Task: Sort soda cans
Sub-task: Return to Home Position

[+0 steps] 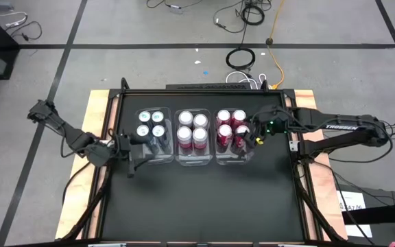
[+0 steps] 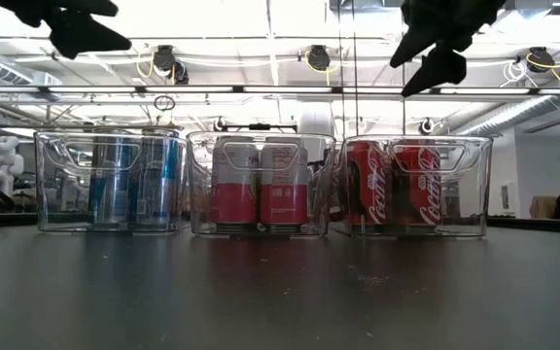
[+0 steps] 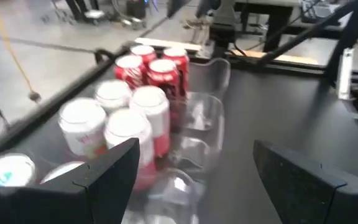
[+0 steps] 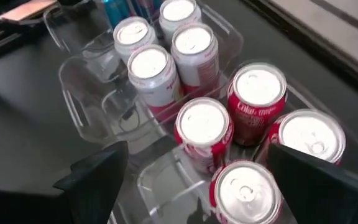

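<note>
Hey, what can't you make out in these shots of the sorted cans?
High view: the right gripper, jaws open above the right bin, covers part of the red cans.
Low view: back rows hidden behind front cans; both arms cut off at the top edge.
Left wrist view: blue cans cut by the edge and a finger of the left gripper.
</note>
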